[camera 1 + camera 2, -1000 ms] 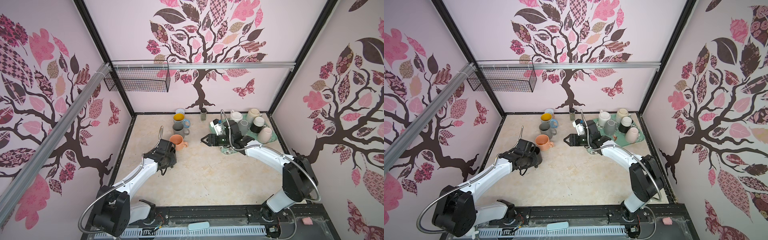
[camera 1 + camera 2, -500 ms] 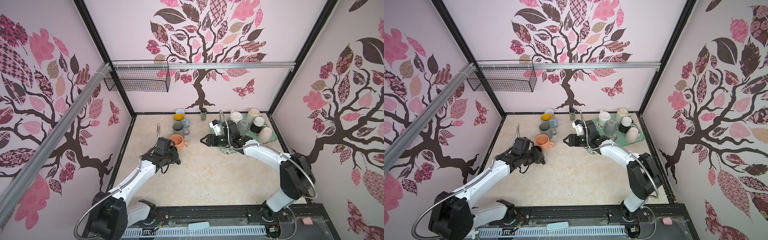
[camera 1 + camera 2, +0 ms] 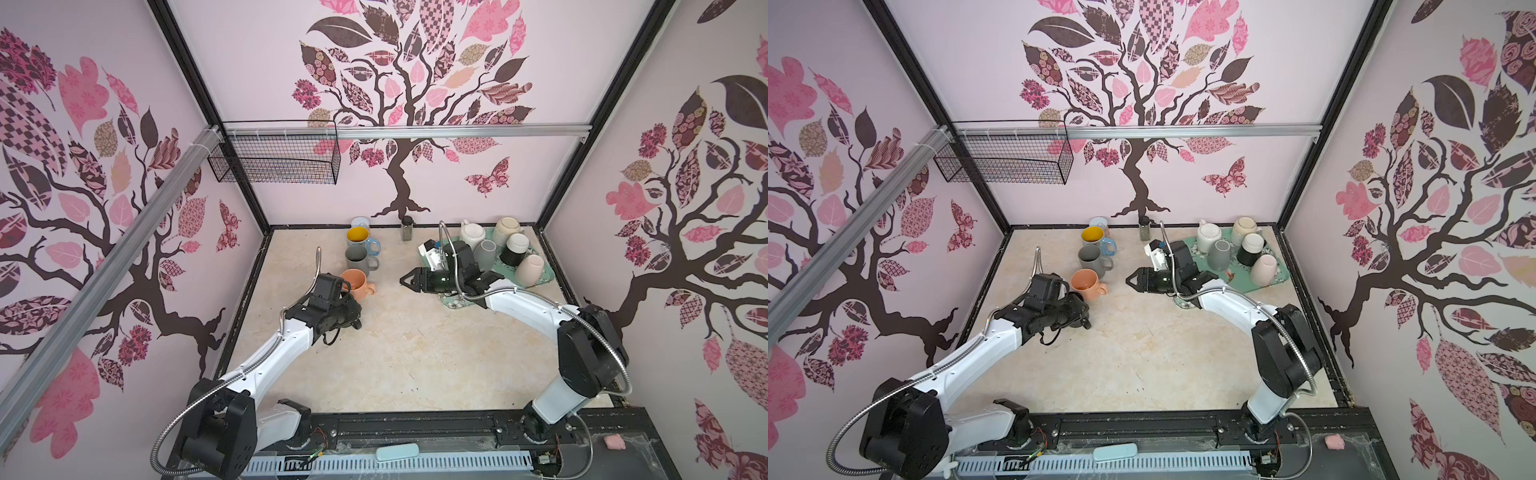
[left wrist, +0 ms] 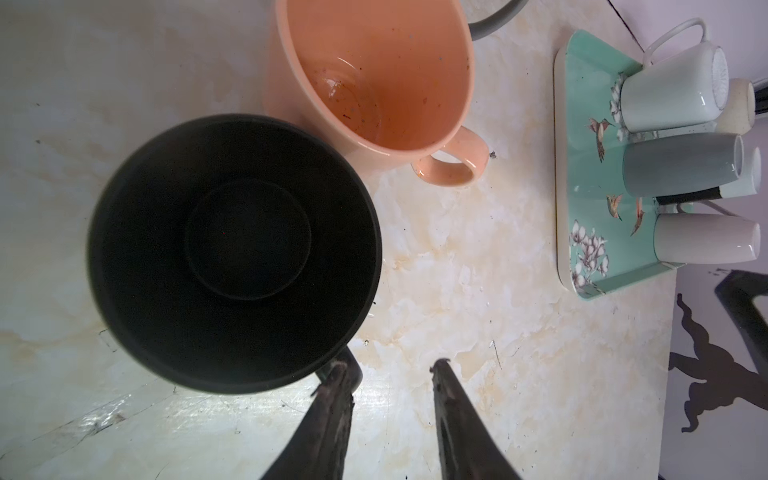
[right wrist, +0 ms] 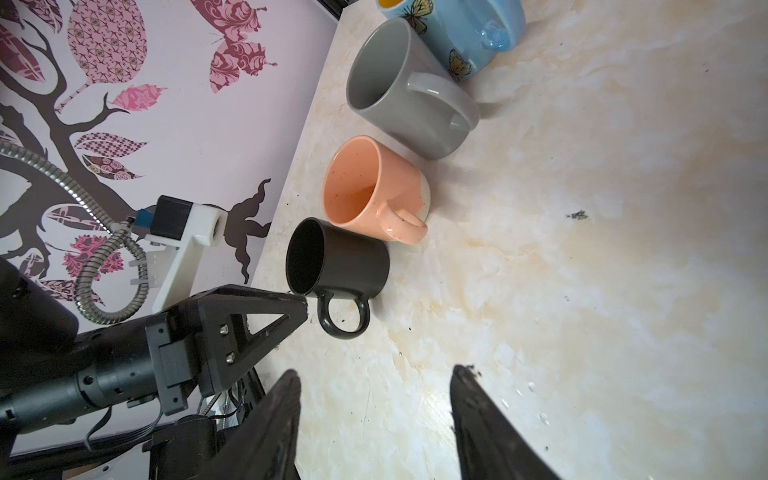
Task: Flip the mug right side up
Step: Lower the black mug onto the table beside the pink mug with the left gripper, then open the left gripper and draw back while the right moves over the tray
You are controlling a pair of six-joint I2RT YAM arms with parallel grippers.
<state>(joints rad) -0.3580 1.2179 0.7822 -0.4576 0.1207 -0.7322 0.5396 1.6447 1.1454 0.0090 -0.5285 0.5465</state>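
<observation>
The black mug stands upright, mouth up, on the marble table beside the orange mug; the right wrist view shows the black mug with its handle toward that camera. My left gripper is open, with nothing between its fingers. One finger lies against the mug's handle. In both top views the left gripper covers most of the black mug. My right gripper hangs open and empty over bare table, near the teal tray in a top view.
Behind the orange mug stand a grey mug and a blue mug with a yellow inside. Several mugs sit upside down on the tray. A small jar stands by the back wall.
My left gripper's jaws have parted a little and the left forearm has swung slightly. The right arm has barely moved.
</observation>
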